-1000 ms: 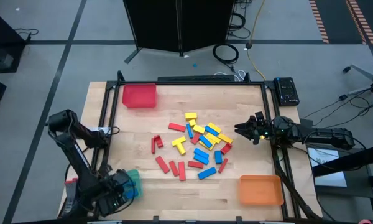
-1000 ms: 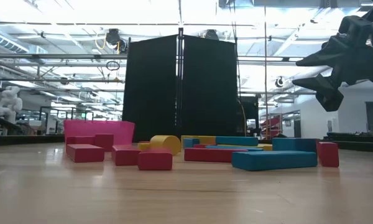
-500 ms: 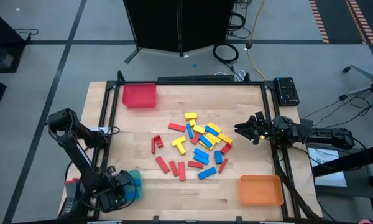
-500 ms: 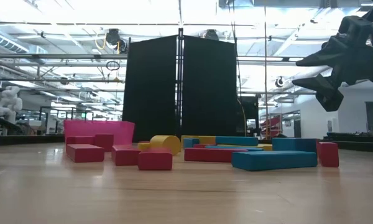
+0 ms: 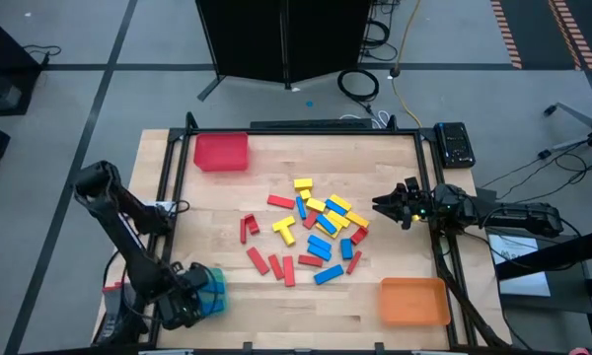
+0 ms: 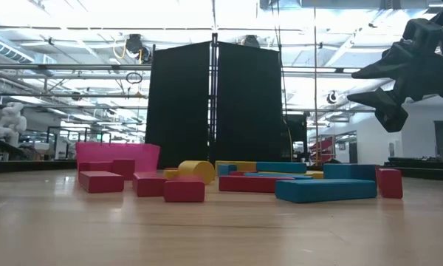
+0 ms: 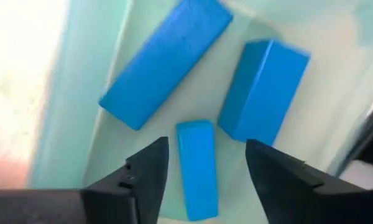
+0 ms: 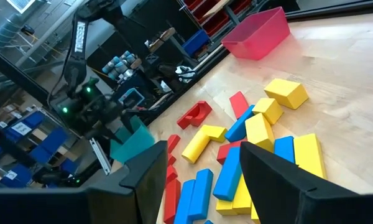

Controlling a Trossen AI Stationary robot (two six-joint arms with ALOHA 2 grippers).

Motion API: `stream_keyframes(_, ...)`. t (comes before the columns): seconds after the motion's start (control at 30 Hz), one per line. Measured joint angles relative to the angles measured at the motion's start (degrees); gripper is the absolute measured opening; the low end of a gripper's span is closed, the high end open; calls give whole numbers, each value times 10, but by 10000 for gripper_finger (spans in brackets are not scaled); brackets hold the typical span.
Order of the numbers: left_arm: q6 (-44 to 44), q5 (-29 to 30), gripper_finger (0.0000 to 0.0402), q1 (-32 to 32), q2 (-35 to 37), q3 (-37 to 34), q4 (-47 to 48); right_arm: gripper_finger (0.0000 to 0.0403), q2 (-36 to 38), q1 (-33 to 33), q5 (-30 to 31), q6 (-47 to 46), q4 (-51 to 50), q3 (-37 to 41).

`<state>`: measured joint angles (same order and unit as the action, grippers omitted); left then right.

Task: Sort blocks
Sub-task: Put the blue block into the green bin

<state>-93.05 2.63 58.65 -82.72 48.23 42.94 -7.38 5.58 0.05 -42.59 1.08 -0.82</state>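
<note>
The blocks point(image 5: 316, 232) lie in a loose red, blue and yellow pile mid-table, also seen in the low view point(image 6: 325, 190). My left gripper point(image 5: 195, 301) hovers open over the green tray point(image 5: 215, 286) at the near-left corner. In the left wrist view three blue blocks lie flat on the tray floor point(image 7: 112, 74). One of them point(image 7: 197, 171) sits between my open fingers point(image 7: 205, 148) with a gap on each side. My right gripper point(image 5: 378, 205) is open in the air by the pile's right side point(image 8: 202, 152), well above the table point(image 6: 354, 85).
A red tray point(image 5: 221, 152) stands at the far-left corner and an orange tray point(image 5: 412, 300) at the near-right corner. Bare wood lies between the pile and the near edge. A black device point(image 5: 454, 143) rests past the far-right frame rail.
My left gripper has barely moved over the green tray, and its arm's elbow has shifted toward the far edge. The blocks have stayed in place.
</note>
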Motion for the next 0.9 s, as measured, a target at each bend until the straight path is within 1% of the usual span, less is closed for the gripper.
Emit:
stream_keyframes(0.13, -9, 5, 239, -12, 51, 0, 15, 199, 0, 0, 0, 4, 0, 0)
stream_keyframes(0.3, -17, 6, 242, -27, 116, 0, 39, 199, 0, 0, 0, 9, 0, 0)
stream_keyframes(0.4, -37, 33, 242, -41, 154, 1, 45, 199, 0, 0, -1, 13, 0, 0)
stream_keyframes(0.57, -31, 128, 242, -59, 208, 17, 44, 199, 0, 0, -1, 13, 0, 0)
stream_keyframes(0.67, -7, 205, 242, -72, 232, 31, 44, 199, 0, 0, -1, 13, 0, 0)
stream_keyframes(0.83, 72, 345, 242, -109, 248, 65, 41, 199, 0, 0, -1, 17, 0, 0)
stream_keyframes(0.9, 120, 388, 242, -135, 248, 79, 38, 199, 0, 0, -1, 17, 0, 0)
